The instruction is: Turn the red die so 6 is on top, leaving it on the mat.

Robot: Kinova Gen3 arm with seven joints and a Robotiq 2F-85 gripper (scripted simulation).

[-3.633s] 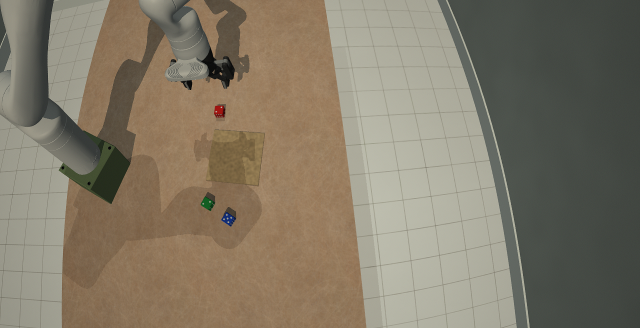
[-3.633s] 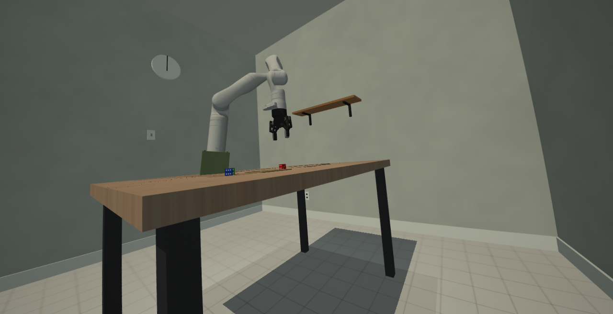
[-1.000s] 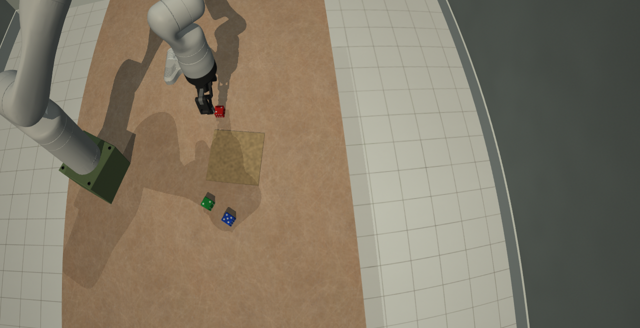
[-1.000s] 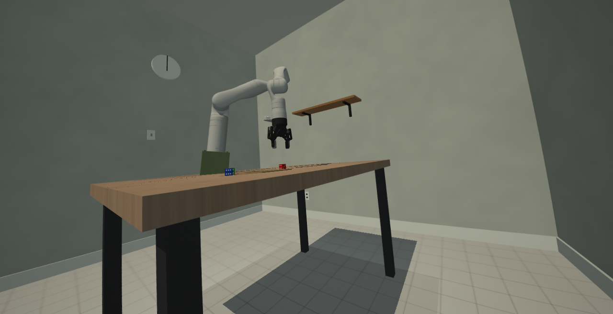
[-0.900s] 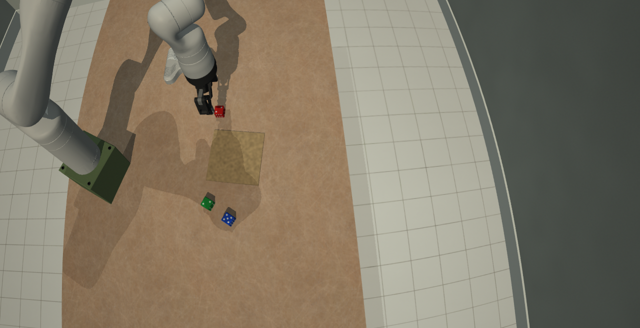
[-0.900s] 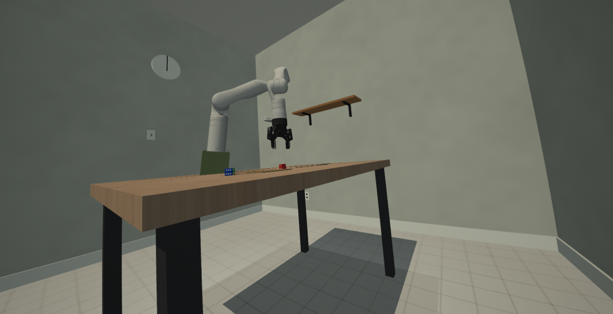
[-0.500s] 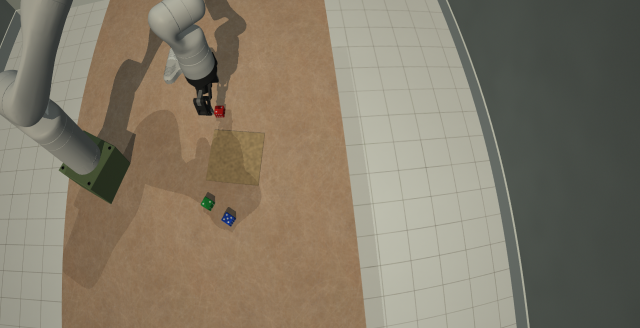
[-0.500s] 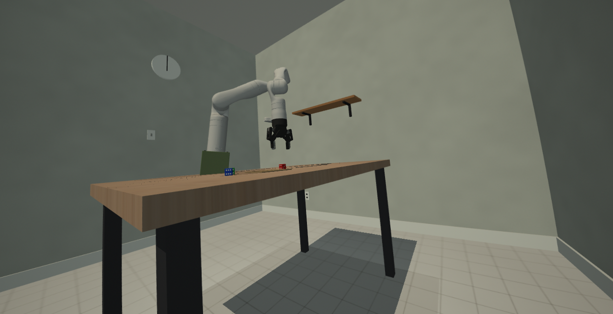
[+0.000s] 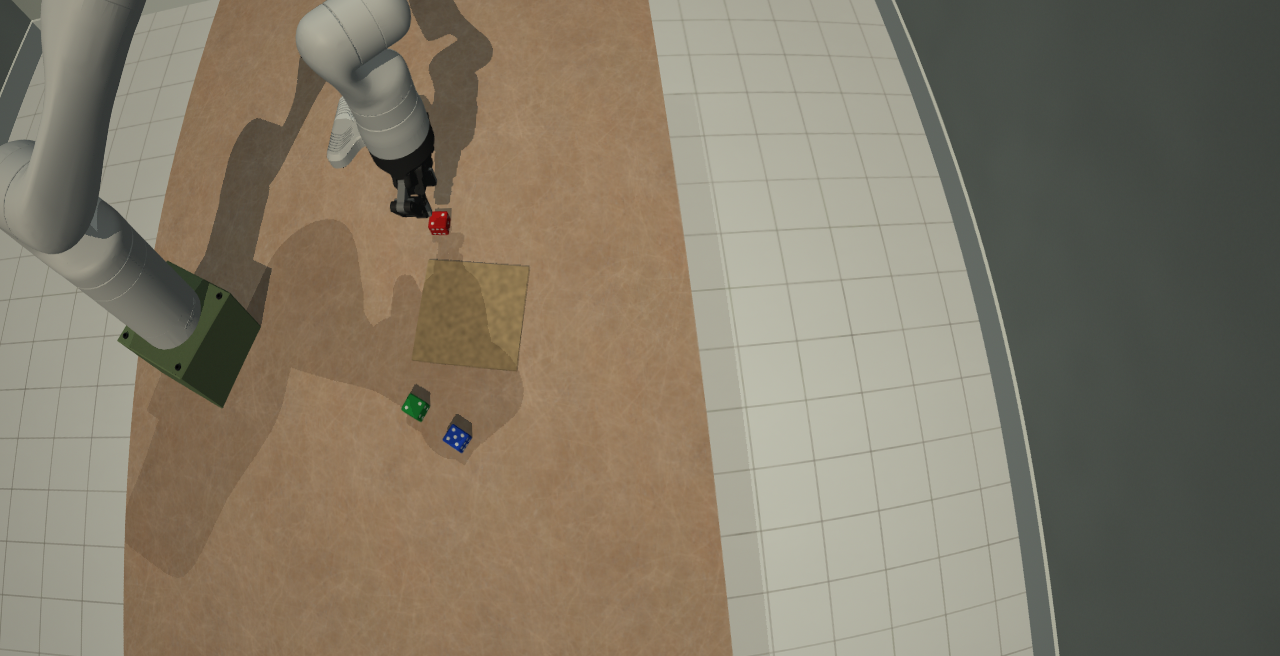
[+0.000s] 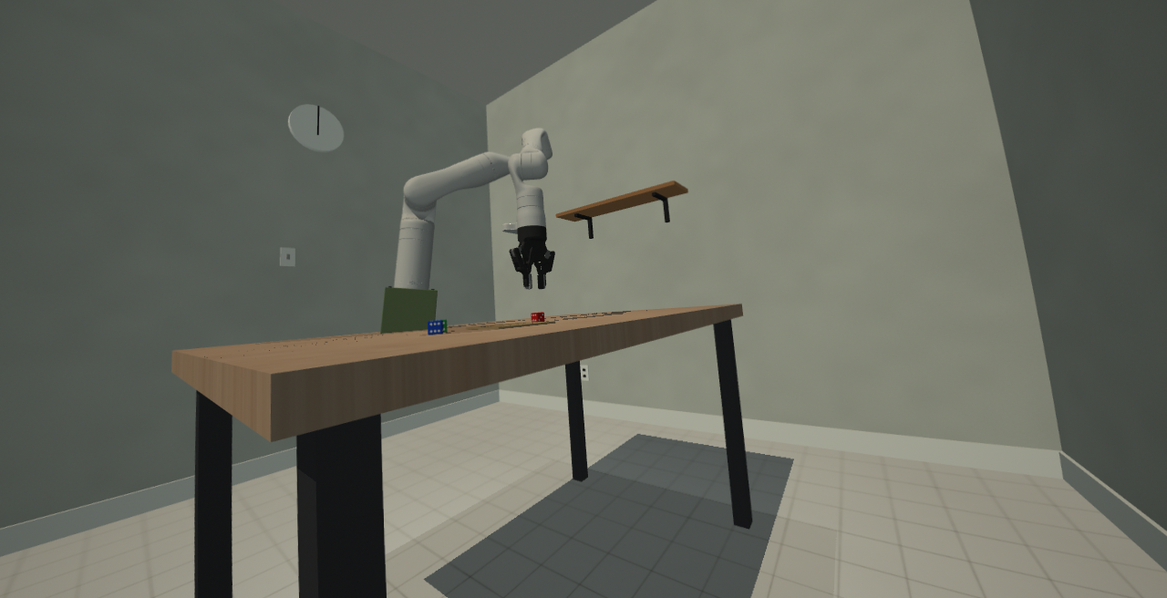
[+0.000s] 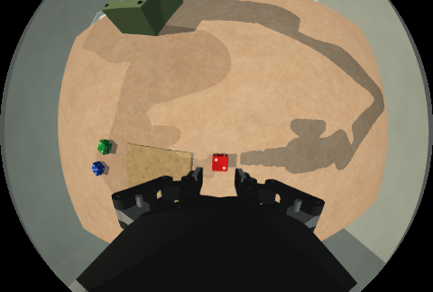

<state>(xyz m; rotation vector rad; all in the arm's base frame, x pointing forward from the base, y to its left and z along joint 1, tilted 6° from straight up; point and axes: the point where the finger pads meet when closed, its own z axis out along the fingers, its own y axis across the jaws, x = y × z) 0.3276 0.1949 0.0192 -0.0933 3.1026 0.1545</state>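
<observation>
The red die (image 9: pixel 438 222) (image 10: pixel 536 316) (image 11: pixel 220 162) lies flat on the table, just off one edge of the mat, with two pips on top. The tan mat (image 9: pixel 505 294) (image 11: pixel 153 166) lies flat with no die on it. My gripper (image 9: pixel 413 210) (image 10: pixel 534 285) (image 11: pixel 218 176) is partly open and empty, pointing down above the red die. In the wrist view its fingertips stand at either side, wider apart than the die. The green die (image 9: pixel 414 407) (image 11: pixel 105 147) shows two pips on top and the blue die (image 9: pixel 456 437) (image 10: pixel 436 327) (image 11: pixel 97 168) five; both lie beyond the mat's far side from the red die.
The arm's green base block (image 9: pixel 214 330) (image 10: pixel 407 310) (image 11: pixel 149 10) stands at the table's side. The wooden table (image 9: pixel 590 509) (image 10: pixel 366 362) (image 11: pixel 271 80) carries the dice and mat. A wall shelf (image 10: pixel 624 201) is behind the arm.
</observation>
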